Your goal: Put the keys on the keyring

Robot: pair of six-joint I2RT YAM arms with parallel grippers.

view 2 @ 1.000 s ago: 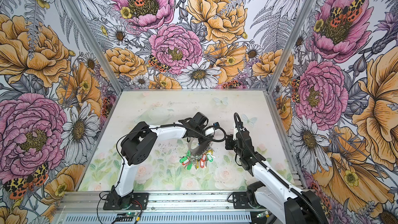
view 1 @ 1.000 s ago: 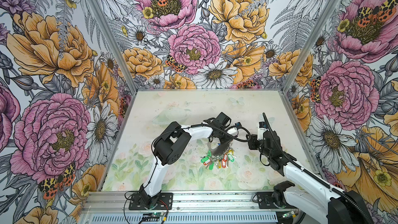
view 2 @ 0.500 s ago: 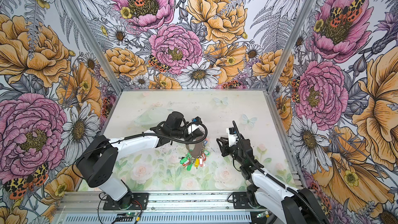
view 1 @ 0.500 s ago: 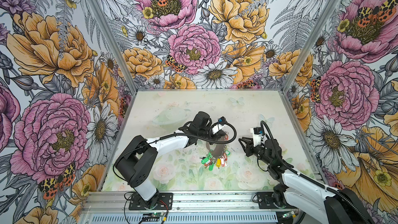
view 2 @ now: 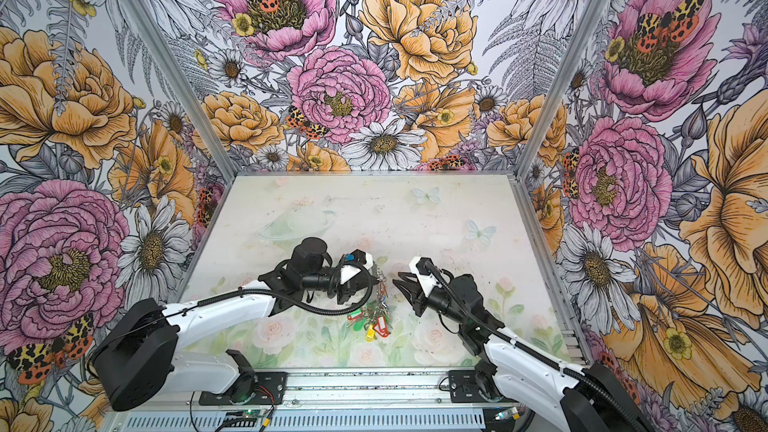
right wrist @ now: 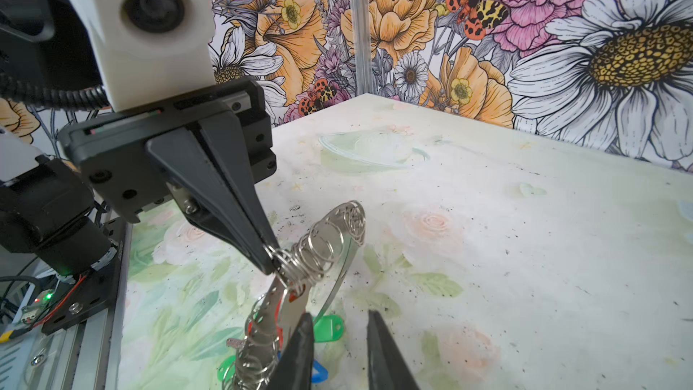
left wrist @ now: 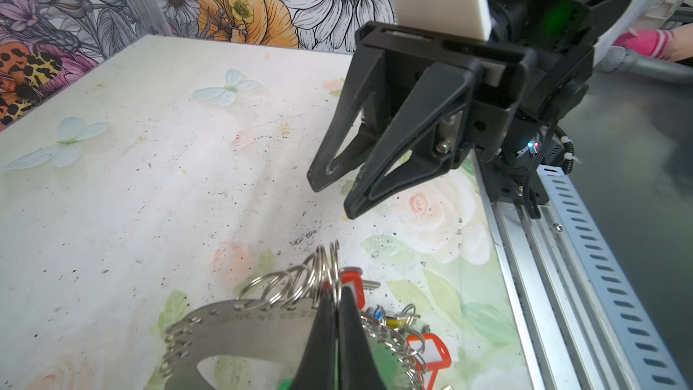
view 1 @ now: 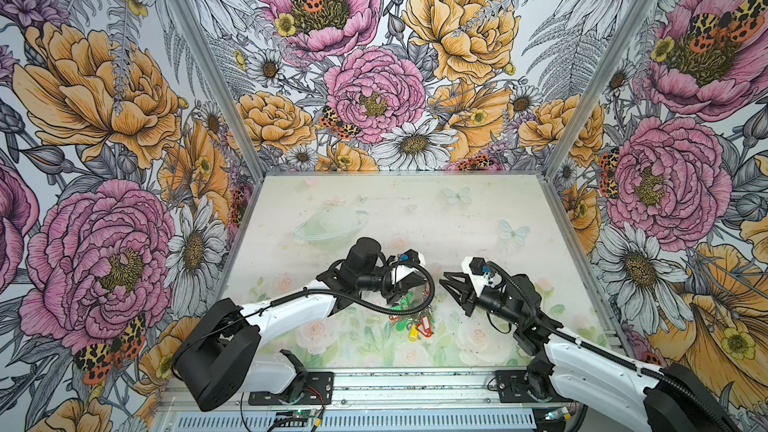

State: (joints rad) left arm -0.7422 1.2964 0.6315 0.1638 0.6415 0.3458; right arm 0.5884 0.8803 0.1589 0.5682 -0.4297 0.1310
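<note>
left gripper (right wrist: 270, 258): pinching keyring (right wrist: 330, 238) rim | right gripper (left wrist: 335, 196): spread, near keyring

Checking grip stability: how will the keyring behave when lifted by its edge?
Probably stiff: the keyring plate looks flat though the left gripper pinches only its edge. Its split rings and tags look loose, likely to swing and tangle. Smooth metal might pivot in the pinch.

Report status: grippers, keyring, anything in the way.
Left gripper shut on ringed edge of large flat grey metal keyring, tilted up. Right gripper open, empty, apart from it. Red plastic-tagged key among its tags, attachment unclear. Nothing between.
</note>
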